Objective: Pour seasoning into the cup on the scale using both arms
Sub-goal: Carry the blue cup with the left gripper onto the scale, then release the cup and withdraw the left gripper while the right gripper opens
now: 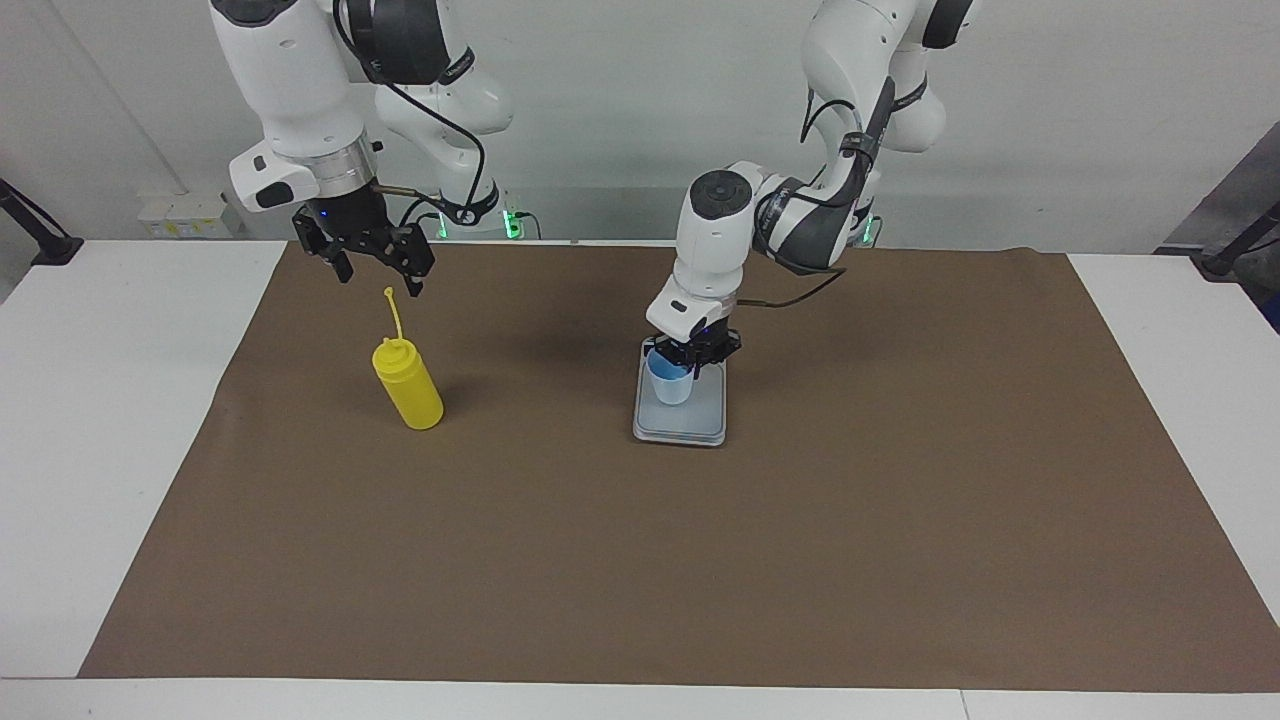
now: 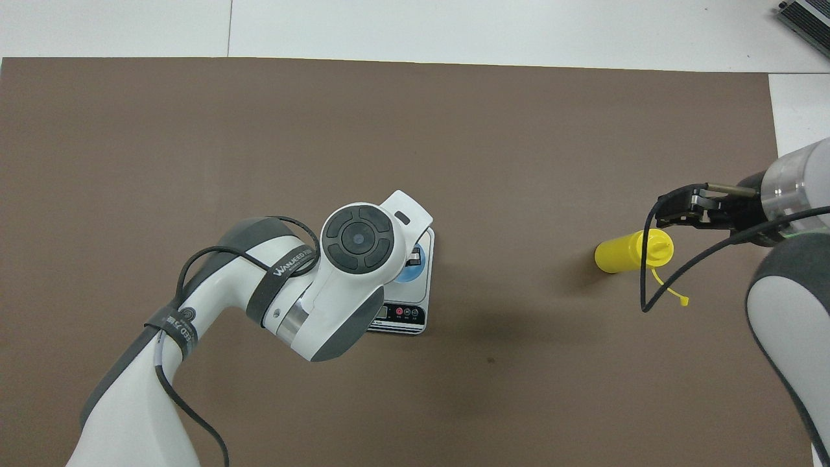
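The light blue cup [image 1: 668, 384] stands on the silver-grey scale [image 1: 690, 425] at the middle of the brown mat. My left gripper [image 1: 697, 358] is down at the cup's rim and looks shut on it. In the overhead view the left arm covers most of the cup [image 2: 410, 272] and part of the scale [image 2: 425, 285]. The yellow seasoning bottle [image 1: 408, 385] stands upright toward the right arm's end, its cap strap [image 1: 395, 312] sticking up. My right gripper [image 1: 380, 272] hangs open and empty above the bottle's top. It also shows in the overhead view [image 2: 674, 211], beside the bottle [image 2: 622, 254].
The brown mat [image 1: 800, 560] covers most of the white table [image 1: 100, 400]. The scale's dark display strip [image 2: 399, 312] faces the robots. A black cable [image 2: 648, 285] from the right arm hangs over the bottle.
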You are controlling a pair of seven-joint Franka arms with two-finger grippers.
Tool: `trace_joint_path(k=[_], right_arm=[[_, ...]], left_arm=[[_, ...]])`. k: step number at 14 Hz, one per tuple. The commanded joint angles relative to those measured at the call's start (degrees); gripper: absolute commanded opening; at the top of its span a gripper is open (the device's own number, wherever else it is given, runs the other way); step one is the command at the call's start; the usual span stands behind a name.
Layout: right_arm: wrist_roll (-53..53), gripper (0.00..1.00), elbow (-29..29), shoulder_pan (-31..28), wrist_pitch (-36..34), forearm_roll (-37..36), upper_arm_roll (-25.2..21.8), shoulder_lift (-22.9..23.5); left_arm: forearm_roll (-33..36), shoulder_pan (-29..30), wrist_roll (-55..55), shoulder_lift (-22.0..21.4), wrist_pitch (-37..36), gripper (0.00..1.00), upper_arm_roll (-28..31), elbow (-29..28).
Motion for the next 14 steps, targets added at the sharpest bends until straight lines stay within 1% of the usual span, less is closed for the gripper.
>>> trace_joint_path(k=[1, 3, 4, 6, 7, 9, 11, 12, 14], right_arm=[[-1.34, 1.00, -0.53, -1.18, -1.10, -0.18, -0.13, -0.73], [-0.73, 1.00, -0.53, -2.06, -0.31, 0.17, -0.13, -0.64], [-0.64, 1.00, -0.53, -3.02, -0.13, 1.91, -0.13, -0.56], [0.58, 1.00, -0.53, -6.71, 1.53, 6.65, -0.22, -0.47], [2.42, 1.00, -0.53, -8.20, 2.24, 7.72, -0.22, -0.29], [6.63, 1.00, -0.53, -9.71, 3.12, 8.08, -0.22, 0.58], [12.16, 1.00, -0.44, -11.37, 3.56, 9.30, -0.31, 2.68], [14.63, 1.00, -0.44, -12.86, 4.09, 12.96, -0.39, 3.65], [18.86, 1.00, -0.44, -15.51, 4.35, 16.24, -0.40, 6.46]], left_arm=[[1.26, -0.81, -1.16, -0.53, 1.75, 1.00, 0.72, -1.16], [1.35, -0.20, -1.25, -0.79, 1.14, 1.00, 1.07, -0.29], [1.35, 0.24, -0.99, -1.57, 0.44, 1.00, 1.42, 0.33], [1.35, 3.74, -0.46, -3.42, -1.23, 1.00, 1.42, 1.56], [1.35, 5.59, 0.50, -4.73, -1.85, 1.00, 1.42, 1.65], [1.35, 9.28, 6.71, -6.67, -4.82, 1.00, 1.34, 2.00], [1.26, 11.83, 13.49, -7.55, -8.78, 1.00, 1.42, 3.31], [1.26, 13.50, 16.47, -8.60, -9.67, 1.00, 1.42, 3.32], [0.91, 17.01, 23.50, -10.89, -12.30, 1.00, 1.42, 3.23]])
